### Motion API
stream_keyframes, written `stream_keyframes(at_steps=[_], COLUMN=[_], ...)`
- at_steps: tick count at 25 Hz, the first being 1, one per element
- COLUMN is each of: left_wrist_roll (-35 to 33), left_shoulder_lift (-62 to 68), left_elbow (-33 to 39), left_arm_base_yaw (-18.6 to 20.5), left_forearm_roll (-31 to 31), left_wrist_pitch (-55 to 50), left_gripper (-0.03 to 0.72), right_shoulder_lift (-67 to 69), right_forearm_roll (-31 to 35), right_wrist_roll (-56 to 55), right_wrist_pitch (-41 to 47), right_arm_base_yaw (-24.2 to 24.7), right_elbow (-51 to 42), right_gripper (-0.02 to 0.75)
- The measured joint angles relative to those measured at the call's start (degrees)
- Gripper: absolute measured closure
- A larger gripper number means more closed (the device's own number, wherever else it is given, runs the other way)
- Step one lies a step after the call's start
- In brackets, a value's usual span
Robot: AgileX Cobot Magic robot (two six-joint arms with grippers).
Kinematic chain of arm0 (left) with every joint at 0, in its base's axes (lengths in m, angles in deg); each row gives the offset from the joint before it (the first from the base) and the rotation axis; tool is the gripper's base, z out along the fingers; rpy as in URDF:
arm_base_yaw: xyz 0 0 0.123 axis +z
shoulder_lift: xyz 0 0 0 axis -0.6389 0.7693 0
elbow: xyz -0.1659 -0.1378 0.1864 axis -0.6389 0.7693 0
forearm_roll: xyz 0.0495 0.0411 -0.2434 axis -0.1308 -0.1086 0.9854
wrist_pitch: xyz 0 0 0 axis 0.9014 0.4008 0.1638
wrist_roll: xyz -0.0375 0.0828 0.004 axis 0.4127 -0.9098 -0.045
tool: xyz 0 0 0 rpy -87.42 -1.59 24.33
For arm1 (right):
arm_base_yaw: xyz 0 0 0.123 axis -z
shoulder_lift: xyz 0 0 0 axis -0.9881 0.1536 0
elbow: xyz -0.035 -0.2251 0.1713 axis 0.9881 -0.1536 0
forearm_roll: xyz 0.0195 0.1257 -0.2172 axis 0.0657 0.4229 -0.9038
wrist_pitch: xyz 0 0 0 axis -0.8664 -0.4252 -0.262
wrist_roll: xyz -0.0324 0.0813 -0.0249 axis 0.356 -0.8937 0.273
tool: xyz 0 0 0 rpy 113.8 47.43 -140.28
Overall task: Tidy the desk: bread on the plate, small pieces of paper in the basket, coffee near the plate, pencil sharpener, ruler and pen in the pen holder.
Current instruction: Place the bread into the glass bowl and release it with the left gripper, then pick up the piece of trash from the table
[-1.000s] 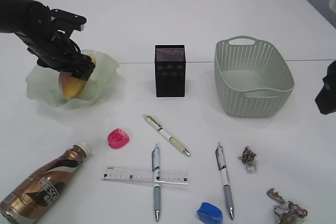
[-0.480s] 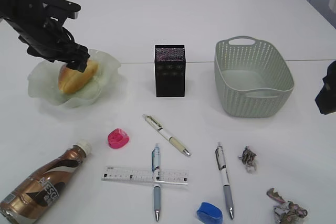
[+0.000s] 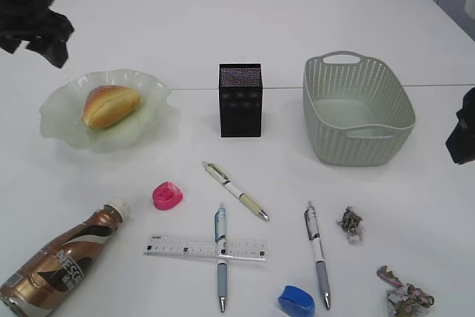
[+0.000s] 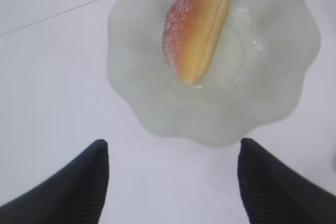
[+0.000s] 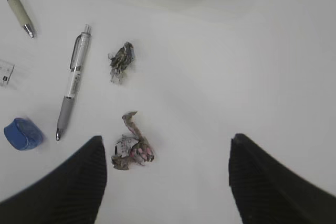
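Observation:
The bread (image 3: pixel 110 105) lies free on the plate (image 3: pixel 61 121). My left gripper (image 4: pixel 170 148) hangs open and empty above the plate's near rim. The coffee (image 3: pixel 63 261) lies on its side at the front left. A pink pencil sharpener (image 3: pixel 168 196), a blue one (image 3: pixel 296 301), the ruler (image 3: pixel 185 247) and three pens (image 3: pixel 236 191) (image 3: pixel 221 257) (image 3: pixel 317 254) lie in front of the pen holder (image 3: pixel 240 100). Two paper pieces (image 5: pixel 121 61) (image 5: pixel 132 150) lie near the empty basket (image 3: pixel 319 102). My right gripper (image 5: pixel 165 145) hovers open beside the nearer piece.
The middle pen (image 3: pixel 220 226) crosses over the ruler. The desk (image 3: pixel 267 27) has a thin seam running behind the plate and the pen holder. Bare white tabletop stretches behind the basket and between plate and pen holder.
My left gripper has let go of the bread onto the plate and lifted away up and to the left. The right arm has stayed still.

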Motion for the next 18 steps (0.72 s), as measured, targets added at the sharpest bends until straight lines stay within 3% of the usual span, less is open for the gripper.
stream_keyframes(at_steps=[8,18], left_wrist_roll=[-0.3,-1.9], left_shoulder_lift=[-10.3,-25.1], left_elbow=[2.2,19.4], left_arm_base_yaw=[0.0,0.0], left_forearm_roll=[3.3,11.5], left_wrist_pitch=[-8.7,-8.9], left_gripper=[0.175,0.178], right_shoulder_lift=[-0.4,-2.4], right_forearm_roll=[0.5,1.2], right_wrist_roll=[0.0,0.0], right_wrist_pitch=[4.4,6.5], right_arm_base_yaw=[0.0,0.0], right_elbow=[0.5,0.5], right_gripper=[0.207,0.207])
